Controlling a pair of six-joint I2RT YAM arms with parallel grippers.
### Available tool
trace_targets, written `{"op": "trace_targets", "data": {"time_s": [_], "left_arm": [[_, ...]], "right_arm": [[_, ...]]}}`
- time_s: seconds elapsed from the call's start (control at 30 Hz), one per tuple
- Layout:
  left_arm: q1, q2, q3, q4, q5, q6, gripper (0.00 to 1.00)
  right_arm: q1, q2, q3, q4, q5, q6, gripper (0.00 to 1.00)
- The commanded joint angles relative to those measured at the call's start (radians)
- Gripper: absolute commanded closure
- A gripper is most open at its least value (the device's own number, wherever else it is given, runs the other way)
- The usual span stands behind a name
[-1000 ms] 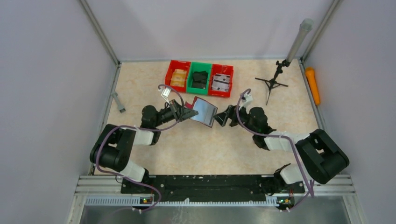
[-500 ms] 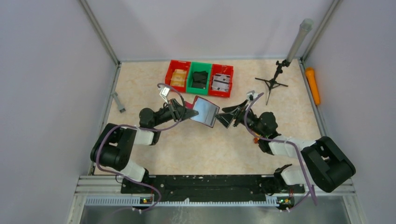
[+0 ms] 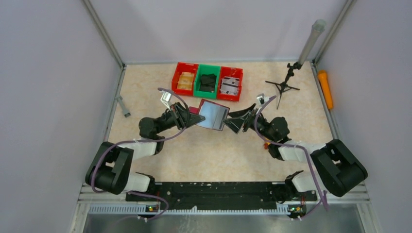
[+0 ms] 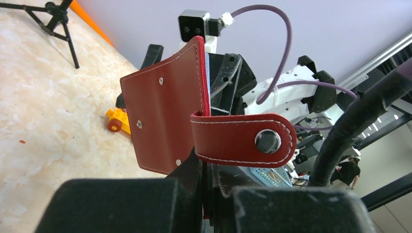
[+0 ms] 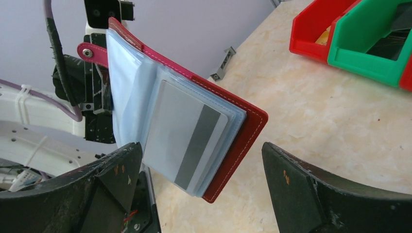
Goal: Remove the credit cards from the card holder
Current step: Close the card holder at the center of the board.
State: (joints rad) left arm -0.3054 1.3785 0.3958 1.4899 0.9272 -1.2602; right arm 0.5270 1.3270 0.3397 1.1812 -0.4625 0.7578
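The maroon card holder (image 3: 211, 115) hangs open in the air over the table's middle. My left gripper (image 3: 190, 119) is shut on its cover (image 4: 163, 121); the snap strap (image 4: 243, 139) sticks out to the left. In the right wrist view the holder (image 5: 245, 131) shows clear silvery-blue sleeves with a grey-striped card (image 5: 187, 138) in the front one. My right gripper (image 3: 234, 121) is open, its fingers (image 5: 111, 174) on either side of the holder's lower edge, not touching it.
Two red bins (image 3: 183, 78) (image 3: 230, 83) and a green bin (image 3: 208, 81) stand in a row behind the holder. A small black tripod (image 3: 283, 87) stands at back right, an orange cylinder (image 3: 325, 89) by the right wall, a grey tool (image 3: 123, 107) at left.
The left arm has lifted and pushed the holder slightly back and up. The right gripper has stayed wide open and turned toward the holder's free edge.
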Motion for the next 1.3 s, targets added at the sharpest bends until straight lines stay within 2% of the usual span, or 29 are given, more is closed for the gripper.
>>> {"op": "trace_targets", "data": {"time_s": [0.0,0.27,0.3,0.37,0.57,0.67,0.87,1.03,1.1,1.17,1.27], "left_arm": [[-0.018,-0.065,-0.014,0.129,0.0,0.021,1.0],[-0.044,-0.125,-0.018,0.128,0.003,0.032,1.0],[-0.044,-0.122,-0.018,0.128,0.003,0.034,1.0],[-0.044,-0.112,-0.018,0.128,0.001,0.035,1.0],[-0.044,-0.081,-0.022,0.129,-0.012,0.052,1.0],[-0.042,-0.084,-0.03,0.089,-0.032,0.093,1.0],[-0.041,-0.158,-0.035,-0.167,-0.109,0.25,1.0],[-0.042,-0.308,0.003,-0.712,-0.334,0.519,0.97],[-0.044,-0.353,0.013,-0.833,-0.426,0.578,0.9],[-0.047,-0.373,0.021,-0.927,-0.534,0.615,0.78],[-0.055,-0.339,0.075,-1.073,-0.638,0.66,0.49]], "right_arm": [[-0.007,0.044,-0.001,0.163,-0.053,0.065,0.04],[-0.005,0.162,-0.006,0.47,-0.152,0.207,0.04],[-0.005,0.166,-0.008,0.508,-0.165,0.221,0.07],[-0.005,0.167,0.0,0.541,-0.199,0.239,0.17],[-0.004,0.144,-0.001,0.541,-0.214,0.236,0.55],[-0.003,0.133,-0.007,0.536,-0.215,0.227,0.64],[-0.004,0.131,-0.006,0.514,-0.219,0.214,0.85],[-0.013,0.128,0.005,0.433,-0.209,0.19,1.0],[-0.014,0.122,0.013,0.365,-0.194,0.166,1.0],[-0.015,0.112,0.024,0.276,-0.169,0.137,1.0],[-0.015,0.1,0.043,0.142,-0.124,0.097,1.0]]}}
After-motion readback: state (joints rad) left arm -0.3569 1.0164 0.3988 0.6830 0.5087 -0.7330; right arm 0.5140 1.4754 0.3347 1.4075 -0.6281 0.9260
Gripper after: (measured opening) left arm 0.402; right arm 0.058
